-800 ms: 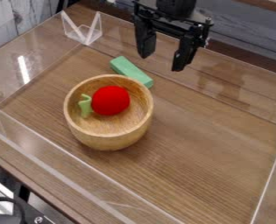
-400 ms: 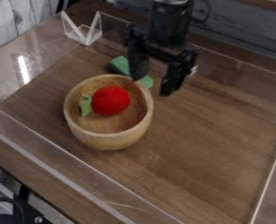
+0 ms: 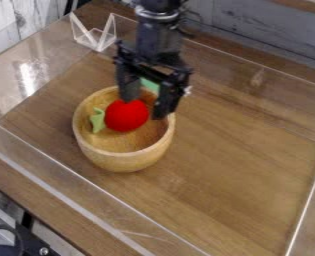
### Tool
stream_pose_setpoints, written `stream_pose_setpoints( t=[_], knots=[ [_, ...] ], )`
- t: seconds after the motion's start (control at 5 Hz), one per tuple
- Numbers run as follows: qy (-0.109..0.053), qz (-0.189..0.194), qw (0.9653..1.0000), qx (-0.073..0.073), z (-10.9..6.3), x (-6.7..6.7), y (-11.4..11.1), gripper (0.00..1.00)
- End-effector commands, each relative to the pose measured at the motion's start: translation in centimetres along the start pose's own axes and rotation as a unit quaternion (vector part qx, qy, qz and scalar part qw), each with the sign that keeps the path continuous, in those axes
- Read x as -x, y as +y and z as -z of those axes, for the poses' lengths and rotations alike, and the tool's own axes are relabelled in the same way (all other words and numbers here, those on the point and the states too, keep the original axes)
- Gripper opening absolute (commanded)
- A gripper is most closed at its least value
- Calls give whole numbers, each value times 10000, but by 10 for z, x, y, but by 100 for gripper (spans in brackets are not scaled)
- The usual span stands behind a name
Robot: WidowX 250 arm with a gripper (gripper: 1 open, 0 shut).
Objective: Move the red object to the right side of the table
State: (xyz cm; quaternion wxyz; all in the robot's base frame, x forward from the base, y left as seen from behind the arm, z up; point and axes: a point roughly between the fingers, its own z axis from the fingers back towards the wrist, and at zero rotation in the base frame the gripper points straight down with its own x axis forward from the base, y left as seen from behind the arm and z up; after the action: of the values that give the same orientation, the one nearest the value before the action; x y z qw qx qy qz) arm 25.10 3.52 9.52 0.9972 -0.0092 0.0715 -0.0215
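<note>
Red toy fruit [image 3: 126,115] sits inside the wooden bowl [image 3: 124,160], so the gripper [image 3: 149,84], released and poised above it, may strike the rim if its descent drifts sideways, or snag the green block [image 3: 149,85] beyond.

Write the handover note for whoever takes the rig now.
Gripper: open, holding nothing, fingers spread over the far part of the bowl.
Red fruit: in the bowl, its leafy bit on the left.
Bowl: on the left part of the table.
Done: arm is over the bowl; no grasp made.
Left: grip the fruit, lift it out, set it on the table's right side.
</note>
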Motion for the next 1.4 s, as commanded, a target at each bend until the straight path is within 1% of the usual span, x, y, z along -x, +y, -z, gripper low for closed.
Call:
stream_pose_setpoints(
  t=[0.0,0.4,0.6,0.8,1.2],
  knots=[
    [-245,-113,9996,-88,-7,2,12,100],
    [-216,-172,9995,-122,2,2,26,100],
    [-204,-113,9996,-137,7,2,36,100],
    [-224,-66,9996,-133,13,0,45,100],
    [-265,33,9996,-93,24,-6,51,100]
  ],
)
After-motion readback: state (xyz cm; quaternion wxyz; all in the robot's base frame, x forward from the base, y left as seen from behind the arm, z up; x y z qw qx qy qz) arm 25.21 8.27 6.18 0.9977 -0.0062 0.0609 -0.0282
